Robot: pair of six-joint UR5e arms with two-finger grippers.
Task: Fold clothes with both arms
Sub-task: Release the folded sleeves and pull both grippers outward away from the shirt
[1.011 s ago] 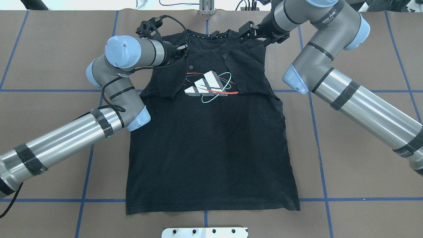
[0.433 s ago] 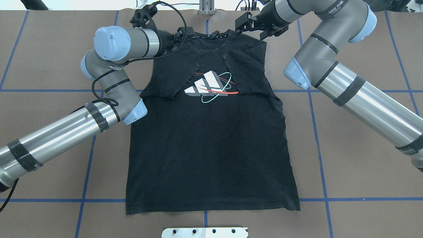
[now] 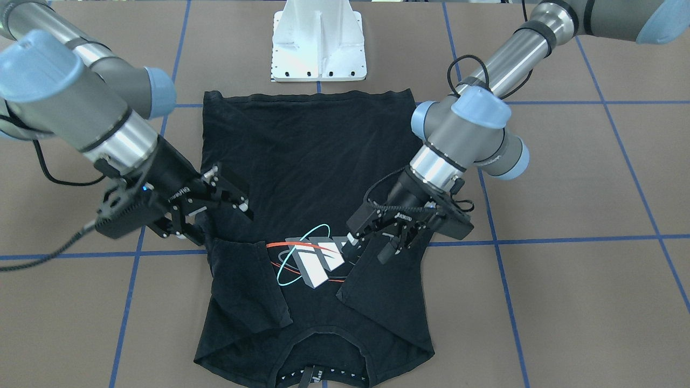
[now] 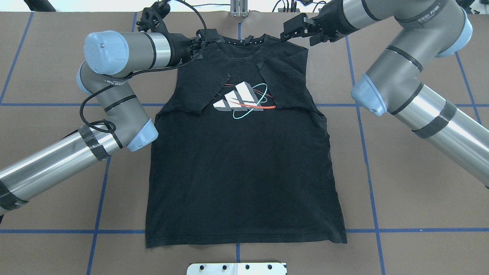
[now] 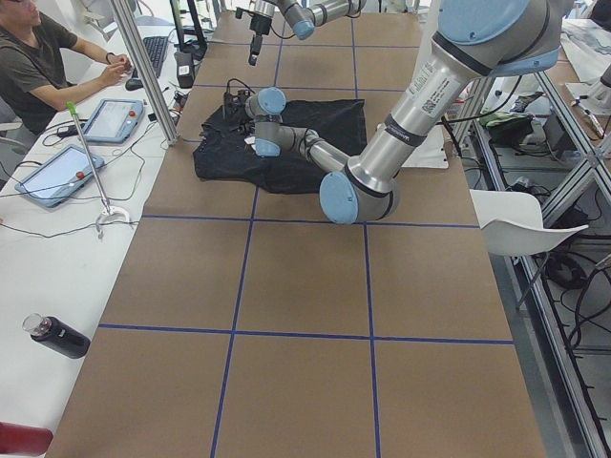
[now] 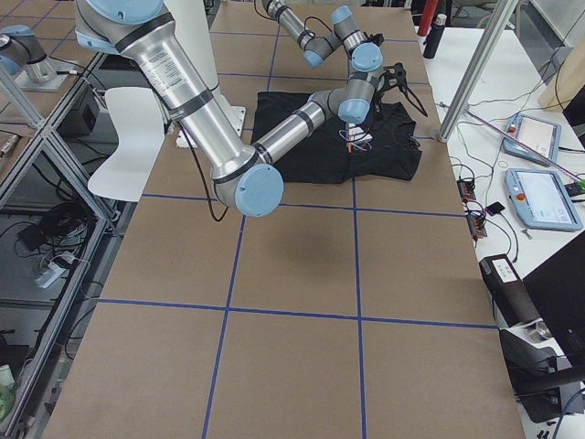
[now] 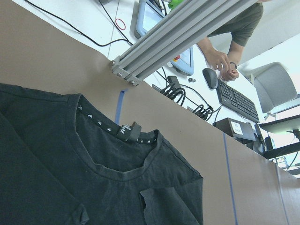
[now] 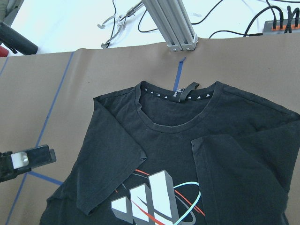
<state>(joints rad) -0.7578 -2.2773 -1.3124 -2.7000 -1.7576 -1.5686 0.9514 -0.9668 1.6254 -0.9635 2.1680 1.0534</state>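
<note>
The black T-shirt [image 4: 244,172] lies flat on the brown table with its orbit logo [image 4: 240,101] facing up. Both sleeves are folded inward over the chest, one on each side of the logo. My left gripper [image 4: 208,37] hovers open above the shirt's left shoulder by the collar and holds nothing. My right gripper [image 4: 293,29] hangs open over the right shoulder, also with nothing in it. In the front-facing view the left gripper [image 3: 369,242] and right gripper [image 3: 240,202] are both raised off the T-shirt [image 3: 307,145]. The left wrist view shows the collar [image 7: 131,140].
The white pedestal base [image 3: 319,43] stands just beyond the shirt's hem. An aluminium post [image 4: 238,9] rises at the far table edge behind the collar. Blue tape lines grid the table. A person [image 5: 43,57] sits at a side bench with tablets and cables.
Both grippers have drawn back from the shirt's shoulders toward the far edge and risen. The arms' elbows swung outward. The shirt's left sleeve has settled flat; the rest has hardly moved.
</note>
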